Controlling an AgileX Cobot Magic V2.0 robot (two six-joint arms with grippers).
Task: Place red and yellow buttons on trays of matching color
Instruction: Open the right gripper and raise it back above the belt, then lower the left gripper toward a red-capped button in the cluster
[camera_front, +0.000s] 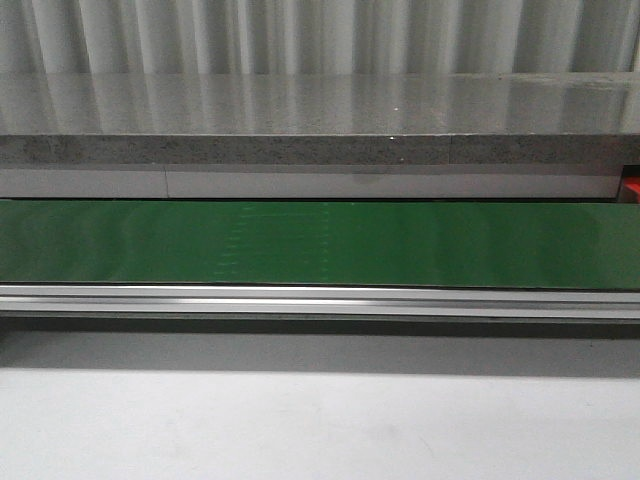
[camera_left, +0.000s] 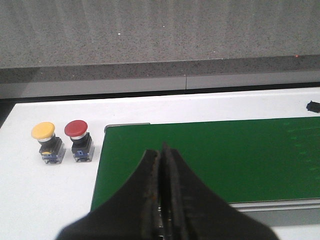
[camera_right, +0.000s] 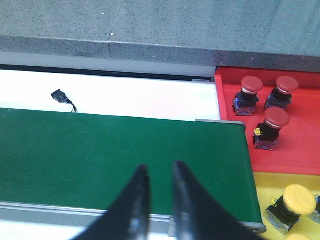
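Left claw (camera_left: 161, 150) pressed together over green belt (camera_left: 210, 160); yellow button (camera_left: 46, 142) and red button (camera_left: 79, 139) side by side on white bench (camera_left: 45, 195). Right claw (camera_right: 159, 172) slightly apart, empty; red tray (camera_right: 295, 145) at 2 o'clock, yellow tray (camera_right: 265, 187) at 4.

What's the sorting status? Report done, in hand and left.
Done: three red buttons stand on the red tray, and yellow ones on the yellow tray. In hand: nothing; left claw shut, right claw open. Left: one yellow button and one red button beside the belt.
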